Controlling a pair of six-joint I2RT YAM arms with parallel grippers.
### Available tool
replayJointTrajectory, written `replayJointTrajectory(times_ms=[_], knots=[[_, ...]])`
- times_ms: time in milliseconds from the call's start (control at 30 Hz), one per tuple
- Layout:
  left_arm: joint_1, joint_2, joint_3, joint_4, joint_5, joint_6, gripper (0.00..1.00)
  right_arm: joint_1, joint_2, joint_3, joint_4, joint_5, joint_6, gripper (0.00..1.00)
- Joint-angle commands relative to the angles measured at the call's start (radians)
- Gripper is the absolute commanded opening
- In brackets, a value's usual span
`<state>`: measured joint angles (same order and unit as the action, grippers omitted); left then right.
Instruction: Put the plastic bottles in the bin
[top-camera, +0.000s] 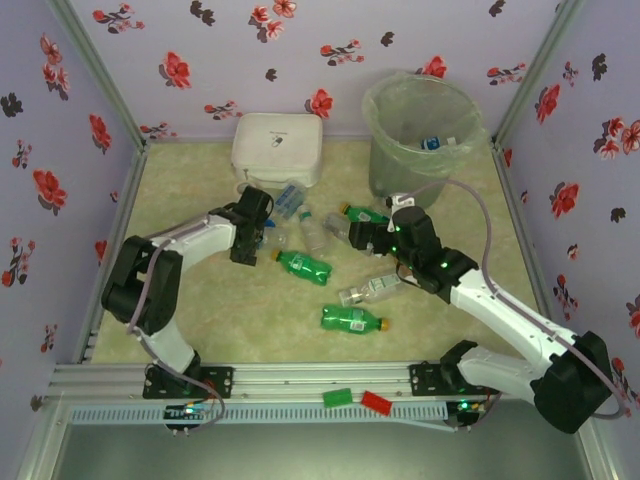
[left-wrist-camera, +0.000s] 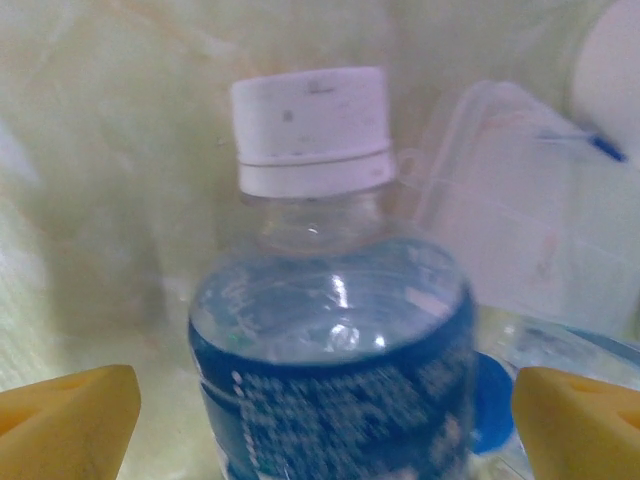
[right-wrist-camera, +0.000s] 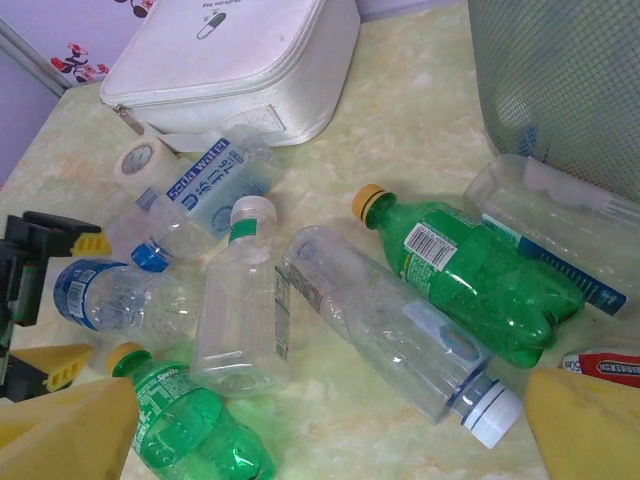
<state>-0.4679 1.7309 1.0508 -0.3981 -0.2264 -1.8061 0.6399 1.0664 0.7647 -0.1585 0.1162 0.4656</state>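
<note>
Several plastic bottles lie in the middle of the table: green ones (top-camera: 303, 265) (top-camera: 352, 319) and clear ones (top-camera: 370, 290). The grey-green bin (top-camera: 420, 140) stands at the back right with a bottle inside. My left gripper (top-camera: 255, 232) is open around a clear bottle (left-wrist-camera: 330, 330) with a blue label and white cap, and a small gap shows on each side. My right gripper (top-camera: 362, 238) is open and empty, hovering over a clear white-capped bottle (right-wrist-camera: 390, 335), a green bottle (right-wrist-camera: 470, 270) and a clear flat bottle (right-wrist-camera: 245, 300). The bin's mesh wall (right-wrist-camera: 560, 80) rises beyond them.
A white rounded box (top-camera: 278, 148) sits at the back, left of the bin, with a small tape roll (right-wrist-camera: 140, 160) in front of it. Small green (top-camera: 338, 398) and red (top-camera: 376, 402) blocks rest on the front rail. Flowered walls close in three sides of the table.
</note>
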Motion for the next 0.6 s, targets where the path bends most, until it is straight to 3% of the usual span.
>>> replayJointTrajectory(times_ms=[0, 267, 567], knots=[[0.023, 0.055, 0.040, -0.029, 0.063, -0.021, 0.93, 0.009, -0.009, -0.016, 0.052, 0.002, 0.003, 1.00], [0.030, 0.102, 0.050, -0.052, 0.067, 0.002, 0.91, 0.010, -0.026, -0.026, 0.023, 0.024, -0.012, 1.00], [0.042, 0.078, 0.008, -0.004, 0.060, 0.034, 0.67, 0.010, -0.012, -0.042, 0.042, 0.030, -0.011, 1.00]])
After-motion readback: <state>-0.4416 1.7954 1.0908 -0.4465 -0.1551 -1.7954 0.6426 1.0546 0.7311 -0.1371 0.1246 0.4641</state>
